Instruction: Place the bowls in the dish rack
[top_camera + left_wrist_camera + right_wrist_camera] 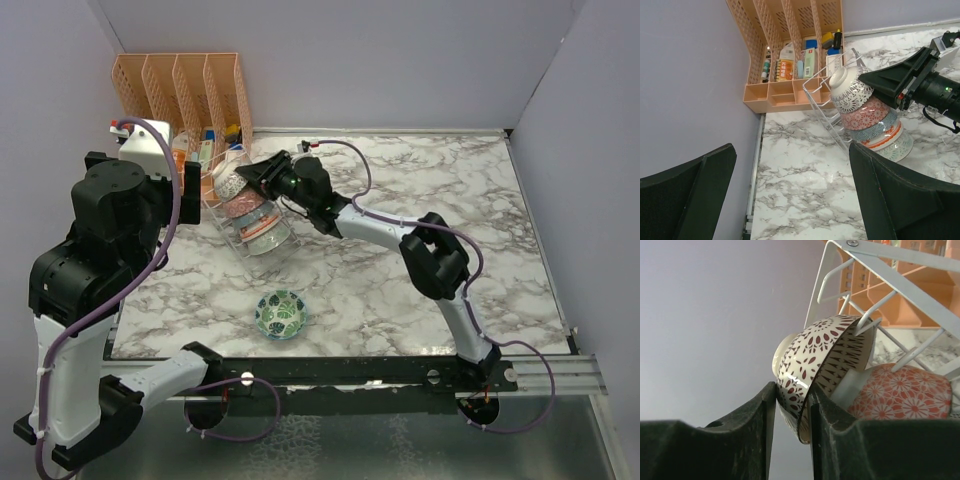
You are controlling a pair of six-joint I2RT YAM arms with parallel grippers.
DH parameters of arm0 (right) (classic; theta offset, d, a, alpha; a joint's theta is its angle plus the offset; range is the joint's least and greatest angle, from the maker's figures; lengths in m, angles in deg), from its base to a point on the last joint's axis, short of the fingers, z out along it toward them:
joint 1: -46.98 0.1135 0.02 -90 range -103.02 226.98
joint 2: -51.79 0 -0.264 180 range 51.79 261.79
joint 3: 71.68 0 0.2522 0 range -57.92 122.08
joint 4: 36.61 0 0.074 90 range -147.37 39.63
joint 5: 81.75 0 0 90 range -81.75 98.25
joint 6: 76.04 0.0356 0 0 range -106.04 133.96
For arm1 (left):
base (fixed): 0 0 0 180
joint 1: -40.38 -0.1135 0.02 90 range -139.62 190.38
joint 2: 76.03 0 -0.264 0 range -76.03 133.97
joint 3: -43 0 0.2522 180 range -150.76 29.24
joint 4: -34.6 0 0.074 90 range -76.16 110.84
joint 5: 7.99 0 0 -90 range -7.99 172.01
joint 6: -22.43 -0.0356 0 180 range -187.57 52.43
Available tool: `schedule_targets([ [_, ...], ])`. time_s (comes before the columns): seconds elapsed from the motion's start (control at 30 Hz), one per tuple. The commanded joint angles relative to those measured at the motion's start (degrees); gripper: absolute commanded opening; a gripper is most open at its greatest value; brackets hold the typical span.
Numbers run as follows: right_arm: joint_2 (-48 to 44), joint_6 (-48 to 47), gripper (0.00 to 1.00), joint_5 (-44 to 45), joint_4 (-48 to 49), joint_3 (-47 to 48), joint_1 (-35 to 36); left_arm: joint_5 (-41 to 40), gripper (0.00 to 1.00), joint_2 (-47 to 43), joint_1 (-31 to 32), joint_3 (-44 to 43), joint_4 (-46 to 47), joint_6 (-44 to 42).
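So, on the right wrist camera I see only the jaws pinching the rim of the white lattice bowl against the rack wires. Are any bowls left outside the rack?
Observer: Yes, one. The green leaf-patterned bowl sits upright and alone on the marble table, nearer the arm bases than the dish rack.
Operator: How full is the rack?
Observer: The lattice bowl is the end one of at least four, tipped on their sides and nested in a row.
Operator: And the left arm?
Observer: The left gripper hangs above the table beside the rack, its jaws wide apart with nothing between them.
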Motion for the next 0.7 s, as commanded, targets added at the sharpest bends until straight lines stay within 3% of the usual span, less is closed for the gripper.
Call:
schedule_targets([
  [0.0, 1.86, 2.35, 0.24, -2.25, 5.46, 1.24, 0.07, -2.11, 0.99, -0.07, 0.29, -0.12, 1.00, -0.91],
  [0.23, 2.79, 4.09, 0.03, -0.54, 13.79, 1.72, 0.07, -1.86, 0.99, -0.10, 0.31, 0.26, 1.32, -0.81],
  [0.67, 10.77, 7.23, 0.01, -0.34, 24.48, 10.38, 0.07, -1.68, 0.99, -0.04, 0.39, 0.49, 1.54, -0.76],
])
